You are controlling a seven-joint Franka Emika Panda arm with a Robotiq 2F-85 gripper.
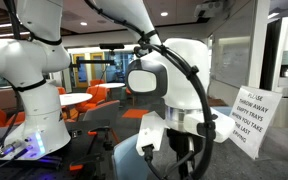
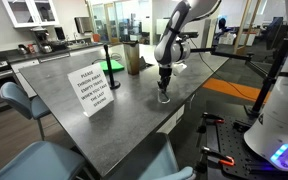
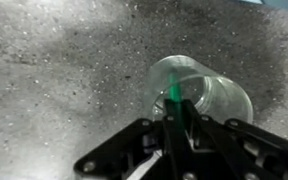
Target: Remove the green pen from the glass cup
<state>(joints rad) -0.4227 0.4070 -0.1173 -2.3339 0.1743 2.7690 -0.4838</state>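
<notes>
In the wrist view the glass cup (image 3: 212, 92) stands on the speckled grey table with its round rim facing the camera. The green pen (image 3: 172, 94) rises out of the cup as a thin bright green line. My gripper (image 3: 180, 112) is right over the cup, and its two dark fingers are shut on the pen's upper end. In an exterior view the gripper (image 2: 164, 80) hangs straight down over the cup (image 2: 163, 97) near the table's right edge. The pen is too small to make out there. In an exterior view the cup and the gripper's fingers are below the picture's edge.
A white paper sign (image 2: 92, 88) stands on the grey table (image 2: 114, 115) to the left of the cup. An olive container (image 2: 133, 58) and a black stand (image 2: 111, 66) are farther back. Chairs (image 2: 19, 100) stand by the table's left side.
</notes>
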